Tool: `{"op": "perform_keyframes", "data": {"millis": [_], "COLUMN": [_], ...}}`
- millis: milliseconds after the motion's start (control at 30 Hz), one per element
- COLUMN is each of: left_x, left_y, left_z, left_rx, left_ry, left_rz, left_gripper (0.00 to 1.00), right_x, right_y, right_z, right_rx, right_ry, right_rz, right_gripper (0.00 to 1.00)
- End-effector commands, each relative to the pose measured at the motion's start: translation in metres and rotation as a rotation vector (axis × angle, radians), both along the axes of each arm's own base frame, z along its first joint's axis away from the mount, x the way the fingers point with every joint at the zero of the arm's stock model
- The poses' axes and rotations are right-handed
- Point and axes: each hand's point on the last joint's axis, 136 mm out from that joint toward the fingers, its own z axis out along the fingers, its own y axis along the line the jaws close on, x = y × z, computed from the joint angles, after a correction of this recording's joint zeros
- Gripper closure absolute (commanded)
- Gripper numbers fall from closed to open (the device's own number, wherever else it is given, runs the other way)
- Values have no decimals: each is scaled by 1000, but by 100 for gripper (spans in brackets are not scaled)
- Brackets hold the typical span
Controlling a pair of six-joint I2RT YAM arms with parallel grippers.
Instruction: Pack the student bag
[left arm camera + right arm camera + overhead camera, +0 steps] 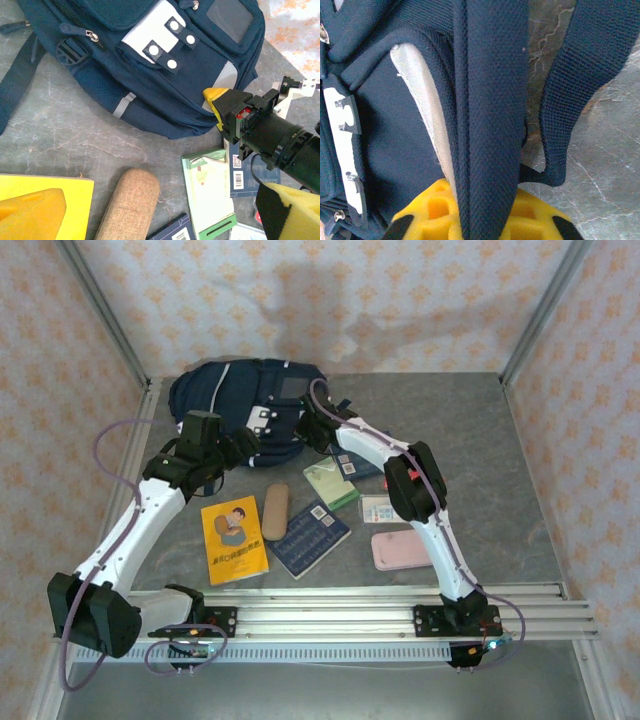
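A large navy student bag (235, 390) is lying flat at the far left of a grey bench (480, 440), its white-flapped front pocket facing up. The right pincer (312, 426) is sitting at the bag's right edge, its yellow foam pads pressed together on a dark fold of the bag's own fabric that is running down between them. The left pincer (238, 447) is hovering just beside the bag's near edge, spread wide and gripping nothing. A yellow book (233, 540), a tan fabric case (275, 512), a green booklet (330, 483), a navy notebook (308, 538) and a pink case (400, 550) are lying loose on the bench nearer the arms, all outside the bag.

The main risk is looking like the grip itself. The held part is just a fold of fabric, so a pull could be sliding it out through the soft pads. A lift by this fold would probably be dragging or tipping the whole limp bag rather than opening it, and no open compartment is showing. The bag could also be sweeping into the green booklet lying close by. With both pincers working near the same edge, the arms are at risk of bumping each other
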Motion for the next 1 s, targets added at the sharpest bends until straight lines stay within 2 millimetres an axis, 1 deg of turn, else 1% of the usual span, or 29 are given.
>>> {"op": "perform_keyframes", "data": {"millis": [0,100,200,267,367,433,500,600,667,767,867,967], "left_x": [-2,-3,-4,-5,-5,-6,-6,-7,-8,-7,-7,-7], "left_y": [4,8,9,10,11,12,12,15,16,15,15,14], "left_z": [11,17,21,22,22,23,25,28,29,28,27,28], "left_rx": [-6,10,16,20,23,26,30,42,45,42,41,41], "left_ry": [-43,-56,-64,-68,-70,-73,-77,-81,-84,-85,-80,-82], "left_rz": [22,31,35,37,41,42,41,45,47,47,47,46], "left_gripper": [1,1,1,1,1,1,1,1,1,1,1,1], "right_x": [17,17,11,7,1,-3,-8,-21,-29,-45,-65,-86], "right_y": [-13,-21,-32,-37,-44,-52,-59,-70,-78,-92,-109,-127], "right_z": [77,124,168,187,221,243,260,277,281,293,306,313], "right_rx": [17,-6,-31,-19,45,63,80,109,107,96,77,45], "right_ry": [-142,-195,-238,-246,-253,-263,-268,-245,-230,-226,-225,-213], "right_rz": [-17,8,34,43,50,51,61,94,115,165,214,250], "right_gripper": [100,100,100,100,100,100,100,100,100,100,100,100]}}
